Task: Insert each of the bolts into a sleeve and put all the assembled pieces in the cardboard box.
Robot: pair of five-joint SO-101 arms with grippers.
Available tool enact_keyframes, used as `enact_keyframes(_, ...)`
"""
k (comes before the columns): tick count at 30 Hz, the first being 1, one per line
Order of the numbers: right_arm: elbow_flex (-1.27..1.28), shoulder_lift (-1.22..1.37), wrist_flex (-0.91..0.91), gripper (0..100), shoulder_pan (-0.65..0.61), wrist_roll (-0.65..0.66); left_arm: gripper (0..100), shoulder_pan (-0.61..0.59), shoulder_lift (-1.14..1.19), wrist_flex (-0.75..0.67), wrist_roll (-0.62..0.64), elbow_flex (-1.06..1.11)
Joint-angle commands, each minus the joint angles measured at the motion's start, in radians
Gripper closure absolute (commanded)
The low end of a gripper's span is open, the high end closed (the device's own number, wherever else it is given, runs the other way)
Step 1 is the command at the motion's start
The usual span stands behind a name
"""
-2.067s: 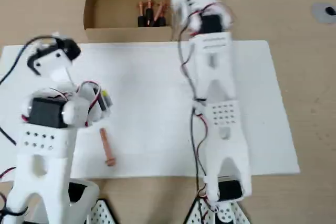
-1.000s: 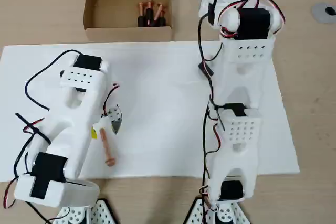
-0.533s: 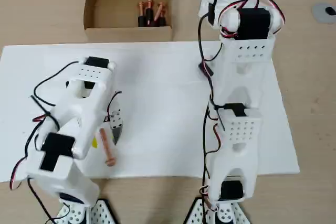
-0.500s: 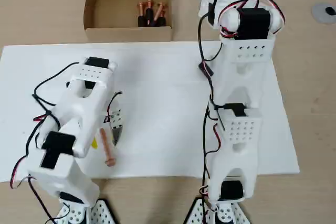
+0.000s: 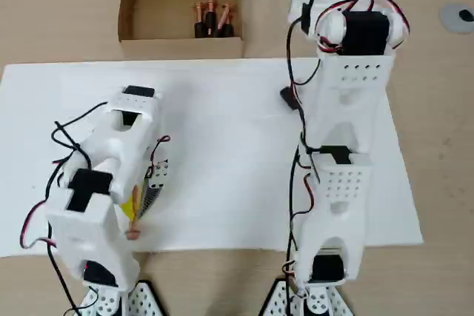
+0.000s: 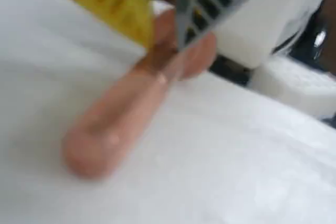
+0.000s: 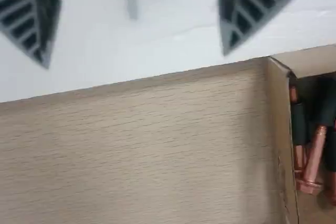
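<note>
The left end effector is sitting low over the white sheet, near the front left corner of the worktop. Its yellow finger and grey ribbed finger are clenching a copper-coloured bolt close to the head. The shank is lying on the sheet and the head is pointing toward the front edge. This bolt is carrying no sleeve.

At the far edge, left of centre, the cardboard box is standing open just beyond the sheet. Several assembled pieces, copper bolts in black sleeves, are lying side by side against the box's right-hand wall. In the right wrist view their heads and dark sleeves are showing just inside the box corner.

The right arm is stretching from the front edge to the far edge, right of centre. The right end effector is released, its two grey fingers spread wide with nothing between them. It is hanging over the far edge of the sheet, beside the box's right corner.

A small grey disc is lying near the far right corner.
</note>
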Motion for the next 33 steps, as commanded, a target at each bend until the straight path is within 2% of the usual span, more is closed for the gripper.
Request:
enact_keyframes(1, -0.053, -0.067, 0.006, 74.9, 0.027, -0.006, 99, -0.008, 0.044, 0.005, -0.014, -0.046)
enact_keyframes(6, -0.053, -0.070, 0.006, 74.9, 0.028, -0.006, 99, -0.002, 0.053, 0.005, -0.018, -0.068)
enact_keyframes(11, -0.053, -0.097, 0.020, 74.9, 0.027, -0.009, 99, -0.002, -0.002, 0.006, -0.118, -0.186)
enact_keyframes(15, -0.053, -0.110, 0.020, 74.9, 0.027, -0.009, 99, 0.003, -0.203, 0.006, -0.292, -0.391)
enact_keyframes(18, -0.053, -0.122, 0.021, 74.9, 0.028, -0.009, 99, 0.028, -0.363, 0.006, -0.476, -0.519)
enact_keyframes(22, -0.053, -0.139, 0.028, 74.9, 0.028, -0.009, 99, 0.051, -0.495, 0.006, -0.721, -0.588)
enact_keyframes(24, -0.053, -0.143, 0.028, 74.9, 0.028, -0.008, 99, 0.043, -0.519, 0.006, -0.770, -0.582)
enact_keyframes(26, -0.053, -0.145, 0.029, 74.9, 0.028, -0.006, 99, 0.041, -0.522, 0.006, -0.700, -0.531)
enact_keyframes(31, -0.053, -0.147, 0.031, 74.9, 0.028, -0.005, 99, 0.044, -0.513, 0.005, -0.334, -0.230)
enact_keyframes(33, -0.053, -0.147, 0.031, 74.9, 0.028, -0.005, 99, 0.044, -0.495, -0.009, -0.253, -0.121)
